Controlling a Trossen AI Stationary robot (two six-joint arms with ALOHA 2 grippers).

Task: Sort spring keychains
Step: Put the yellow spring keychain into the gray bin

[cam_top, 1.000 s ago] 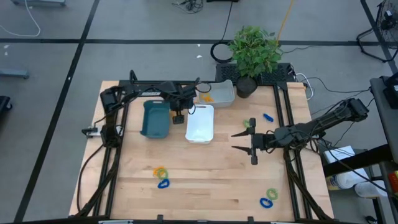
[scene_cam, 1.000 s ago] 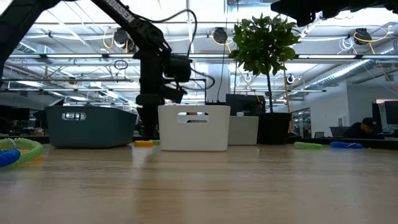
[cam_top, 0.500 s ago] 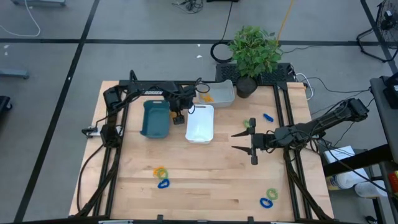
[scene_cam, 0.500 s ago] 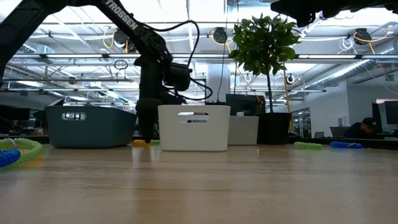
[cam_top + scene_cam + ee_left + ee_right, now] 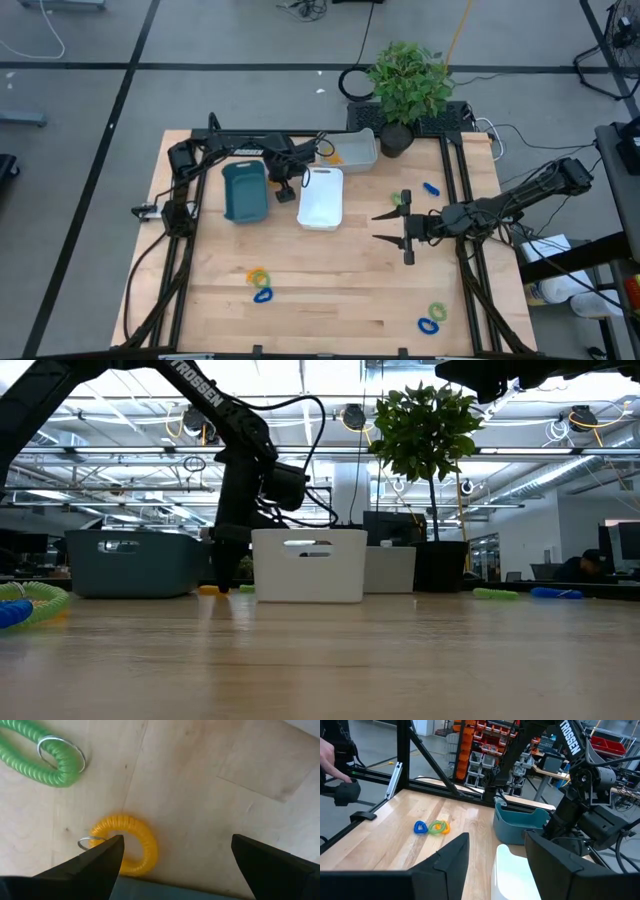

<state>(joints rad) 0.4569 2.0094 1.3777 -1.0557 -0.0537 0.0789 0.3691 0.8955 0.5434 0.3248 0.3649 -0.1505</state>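
Left claw (image 5: 172,865) wide open, empty, hovering over yellow keychain (image 5: 131,845) between teal tray (image 5: 246,190) and white tray (image 5: 321,198) near counter's far edge; keychain sits beside one finger, off-centre. Right claw (image 5: 385,227) idle, part-open.

My left gripper (image 5: 284,190) points straight down at the surface, fingers (image 5: 95,865) spread wide with nothing between them. My right gripper (image 5: 385,226) hangs level in the air, fingers (image 5: 445,865) partly apart, empty.
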